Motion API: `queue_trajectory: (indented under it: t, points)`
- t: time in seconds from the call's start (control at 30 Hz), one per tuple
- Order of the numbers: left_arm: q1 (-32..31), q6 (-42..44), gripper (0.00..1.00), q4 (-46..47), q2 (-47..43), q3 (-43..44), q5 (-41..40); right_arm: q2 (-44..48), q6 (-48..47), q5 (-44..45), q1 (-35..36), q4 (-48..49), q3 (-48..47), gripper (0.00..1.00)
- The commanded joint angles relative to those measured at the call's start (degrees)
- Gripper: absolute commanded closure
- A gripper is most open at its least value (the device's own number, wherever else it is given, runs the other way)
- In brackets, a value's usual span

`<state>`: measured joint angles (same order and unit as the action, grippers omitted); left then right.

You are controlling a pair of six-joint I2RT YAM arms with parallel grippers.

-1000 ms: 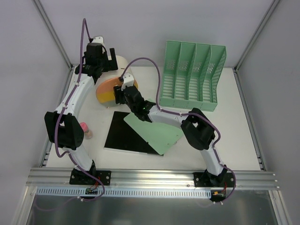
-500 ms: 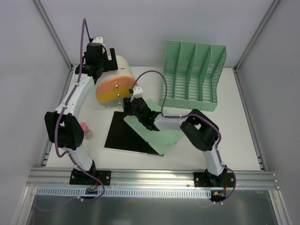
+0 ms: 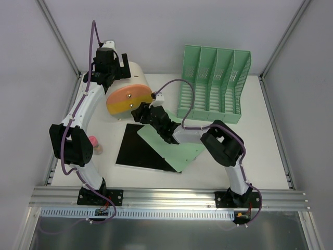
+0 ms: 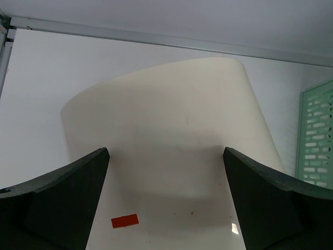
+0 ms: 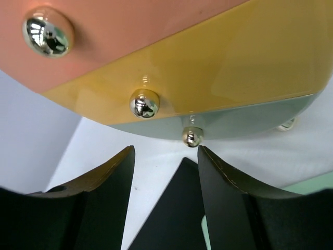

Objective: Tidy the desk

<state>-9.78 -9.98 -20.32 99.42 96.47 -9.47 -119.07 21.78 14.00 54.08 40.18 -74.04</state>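
Note:
The white desk [image 3: 260,146] carries a cream round-bodied drawer box [image 3: 136,73] lying at the rear left, its pink, yellow and grey face [image 3: 127,99] with chrome knobs [image 5: 144,102] turned to the front. My left gripper [image 3: 124,66] is open, its jaws hanging above the cream body [image 4: 177,114] without touching. My right gripper [image 3: 138,110] is open and empty just in front of the face, close under its lowest knob [image 5: 191,136]. A black sheet [image 3: 138,151] and a green sheet [image 3: 174,148] overlapping it lie at mid-desk.
A green slotted file organizer [image 3: 213,86] stands at the back right; its edge shows in the left wrist view [image 4: 317,140]. A small pink object [image 3: 94,143] sits by the left arm. Grey walls enclose the desk. A red tape mark [image 4: 125,221] lies under the left gripper.
My right gripper has drawn back from the box's coloured face and turned, so more of the face shows. The left arm and the box have not moved.

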Motion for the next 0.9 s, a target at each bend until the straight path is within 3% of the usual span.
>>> queue_trajectory:
  t: [0.0,0.33,0.87]
  points:
    - [-0.2,1.3,0.06,-6.0,-0.2,-2.1,-0.7,-1.4,8.4,-0.9,-0.4,7.4,0.7,0.45]
    - [-0.2,1.1,0.06,-5.8,0.2,-1.9,-0.5,-4.7,19.6,0.7,-0.1,13.5,3.6,0.49]
    - [-0.2,0.9,0.06,-5.8,0.3,-2.1,-0.1,-10.6,22.9,2.6,-0.2,12.9,-2.3,0.49]
